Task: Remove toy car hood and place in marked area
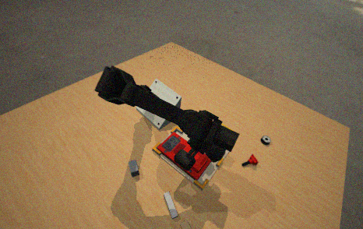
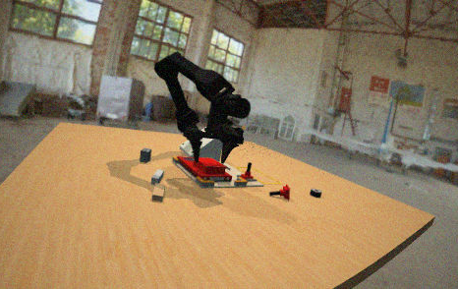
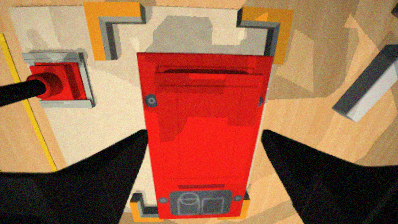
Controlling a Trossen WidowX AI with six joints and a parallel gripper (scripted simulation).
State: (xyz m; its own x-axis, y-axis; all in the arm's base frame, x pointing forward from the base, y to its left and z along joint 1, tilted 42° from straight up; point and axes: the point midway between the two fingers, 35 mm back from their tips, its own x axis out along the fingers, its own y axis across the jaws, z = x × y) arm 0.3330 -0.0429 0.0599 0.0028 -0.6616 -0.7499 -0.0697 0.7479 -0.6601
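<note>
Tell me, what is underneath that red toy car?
The red toy car lies on a pale base plate with orange corner brackets, on the wooden table. The plate directly beneath the car is hidden.
</note>
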